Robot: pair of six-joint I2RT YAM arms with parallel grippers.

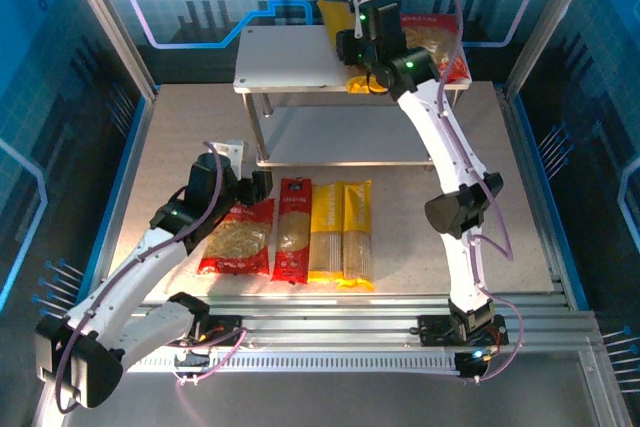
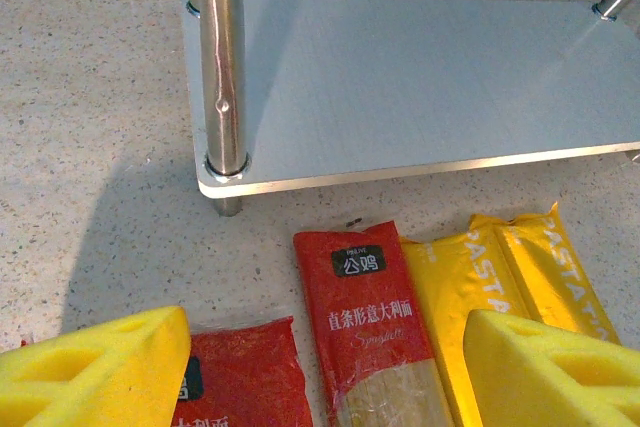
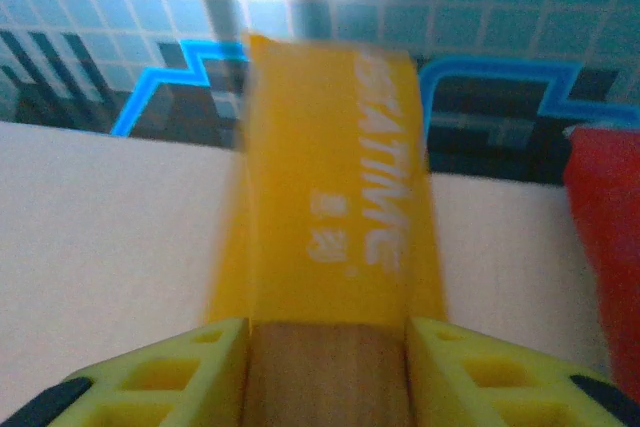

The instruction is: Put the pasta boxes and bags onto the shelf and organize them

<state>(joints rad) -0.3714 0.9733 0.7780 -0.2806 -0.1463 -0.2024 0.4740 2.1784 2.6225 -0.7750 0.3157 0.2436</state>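
On the shelf (image 1: 290, 62) top board, a yellow spaghetti pack (image 3: 335, 187) sits between the right jaws — clamped or merely flanked, I cannot tell — near a red bag (image 1: 445, 42). Left jaws gape over the worktop (image 1: 170, 137), above a second red bag (image 1: 238, 237), narrow red pack (image 1: 292, 229) and two yellow packs (image 1: 358, 232).

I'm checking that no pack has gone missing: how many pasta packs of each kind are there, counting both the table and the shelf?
Wide red bags: 2
Narrow red pack: 1
Yellow spaghetti packs: 3
Total: 6
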